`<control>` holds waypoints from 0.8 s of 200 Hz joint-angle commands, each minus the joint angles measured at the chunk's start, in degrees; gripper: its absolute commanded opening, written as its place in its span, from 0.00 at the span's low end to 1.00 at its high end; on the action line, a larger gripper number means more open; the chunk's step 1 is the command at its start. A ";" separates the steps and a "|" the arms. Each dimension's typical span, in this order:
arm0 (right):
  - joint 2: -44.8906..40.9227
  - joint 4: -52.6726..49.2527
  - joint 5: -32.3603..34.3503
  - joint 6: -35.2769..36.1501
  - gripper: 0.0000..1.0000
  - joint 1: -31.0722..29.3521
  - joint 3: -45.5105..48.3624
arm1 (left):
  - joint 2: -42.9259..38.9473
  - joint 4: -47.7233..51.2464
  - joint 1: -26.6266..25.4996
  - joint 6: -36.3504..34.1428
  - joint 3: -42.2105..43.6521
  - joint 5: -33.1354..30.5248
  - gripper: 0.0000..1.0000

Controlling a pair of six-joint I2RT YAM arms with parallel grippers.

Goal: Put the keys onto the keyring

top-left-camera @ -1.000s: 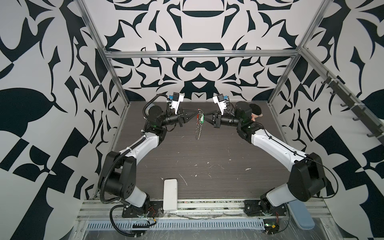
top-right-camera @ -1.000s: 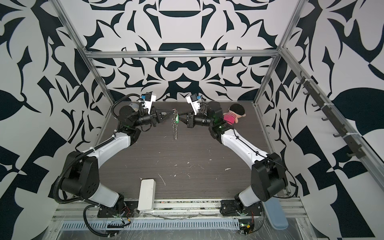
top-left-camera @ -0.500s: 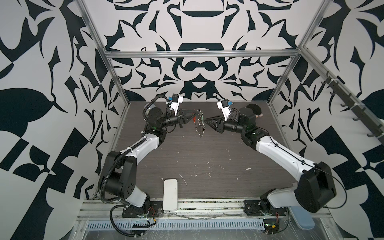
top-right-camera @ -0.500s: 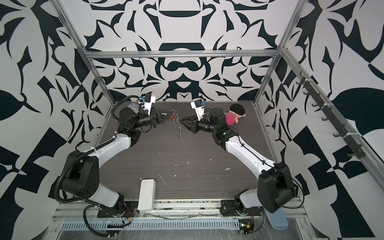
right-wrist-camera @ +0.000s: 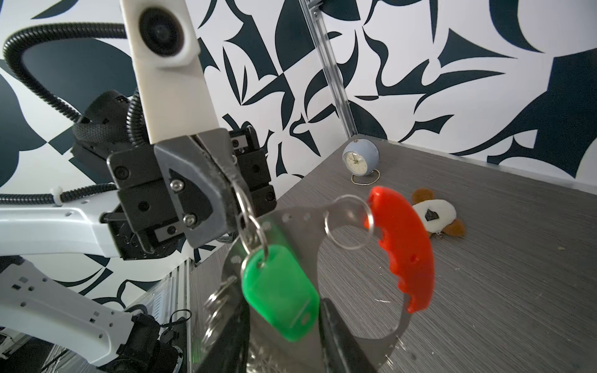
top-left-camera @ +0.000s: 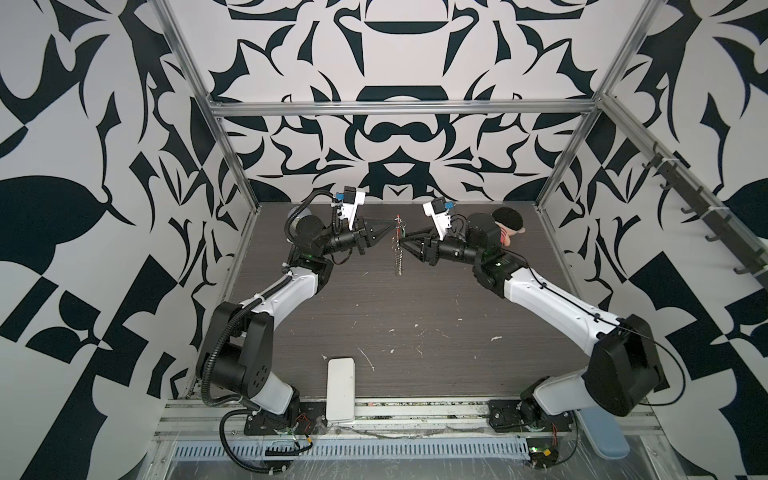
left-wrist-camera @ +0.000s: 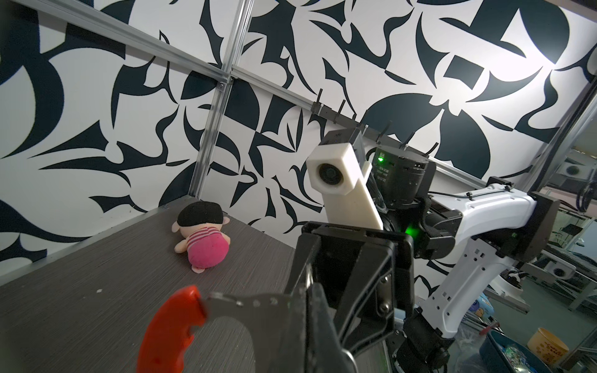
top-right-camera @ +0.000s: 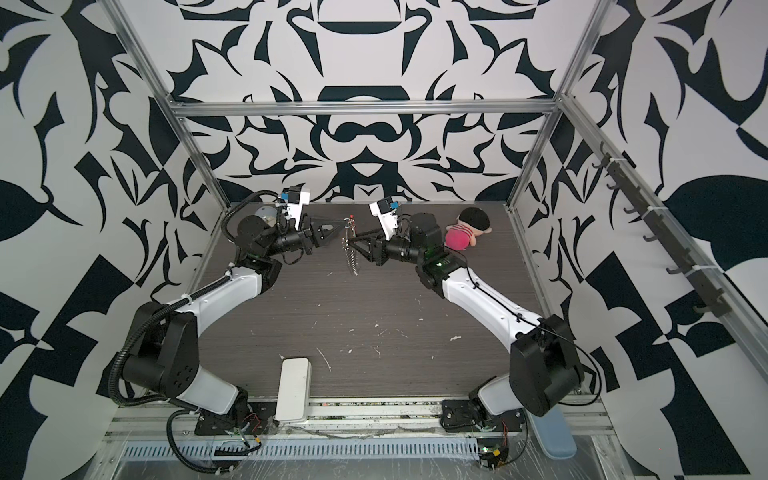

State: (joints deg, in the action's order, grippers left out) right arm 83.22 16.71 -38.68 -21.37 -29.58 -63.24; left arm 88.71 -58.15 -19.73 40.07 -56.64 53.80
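Left gripper (right-wrist-camera: pixel 231 185) pinching silver ring at top of keyring (right-wrist-camera: pixel 403 248), jaws pressed tight together. Holding it up high so everything is hanging free, not lying flat on table.
Keyring hanging in air, well apart from pink doll (top-right-camera: pixel 459 239). Right gripper (top-left-camera: pixel 406 242) sitting between doll and keyring.
Green key (right-wrist-camera: pixel 279 297) dangling on small ring just under left gripper's tips. Looking hooked on already.
Right gripper jaws partly open, one each side of key, not squeezing it. Probably opening so key is hanging by itself.
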 commanded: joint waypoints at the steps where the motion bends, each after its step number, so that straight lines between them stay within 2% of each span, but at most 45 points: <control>1: -0.58 1.65 0.35 1.14 0.39 -0.10 -3.44 | 0.24 -3.90 0.24 1.20 0.04 -0.47 0.00; 60: 0.18 -2.88 2.99 4.56 0.37 -0.04 -6.23 | 0.29 -3.85 0.22 1.55 -0.41 -0.35 0.00; 120: -0.59 -7.62 4.39 7.82 0.06 -0.69 -7.05 | 1.10 -9.15 0.08 5.26 0.11 -3.24 0.00; 160: 0.08 -11.43 4.22 10.12 0.01 -2.38 -7.60 | 2.59 -13.68 -0.07 6.83 0.57 -5.04 0.00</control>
State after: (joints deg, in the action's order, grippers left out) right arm 83.94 7.81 -34.76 -13.72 -31.00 -68.51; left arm 90.76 -64.23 -19.79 44.82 -56.62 51.20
